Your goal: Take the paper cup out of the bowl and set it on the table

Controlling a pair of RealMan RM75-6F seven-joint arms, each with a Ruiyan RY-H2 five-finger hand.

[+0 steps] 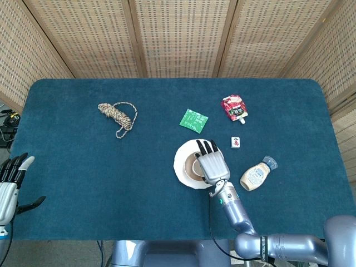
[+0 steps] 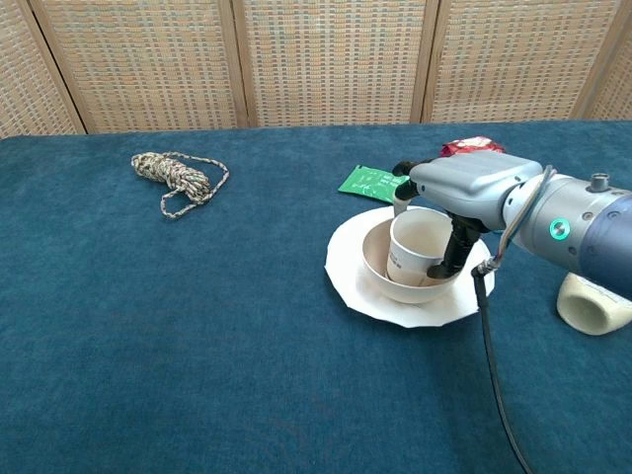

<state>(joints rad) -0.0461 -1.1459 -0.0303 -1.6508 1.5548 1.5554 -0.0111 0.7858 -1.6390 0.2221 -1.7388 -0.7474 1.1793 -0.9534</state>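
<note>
The paper cup (image 2: 415, 247) stands in a cream bowl (image 2: 380, 274) on a white plate (image 2: 346, 281), right of the table's centre. My right hand (image 2: 464, 183) lies over the cup, its fingers (image 2: 400, 178) reaching past the far rim and the thumb (image 2: 452, 259) down against the cup's near side; it is closing around the cup. From the head view, the right hand (image 1: 211, 164) covers much of the cup (image 1: 193, 165) and the right part of the plate (image 1: 181, 161). My left hand (image 1: 11, 183) hangs off the table's left edge, fingers apart, holding nothing.
A sauce bottle (image 1: 255, 175) lies just right of the plate, a mahjong tile (image 1: 236, 142) and a red pouch (image 1: 234, 107) behind it. A green packet (image 1: 193, 120) lies behind the plate. A coiled rope (image 1: 118, 115) sits far left.
</note>
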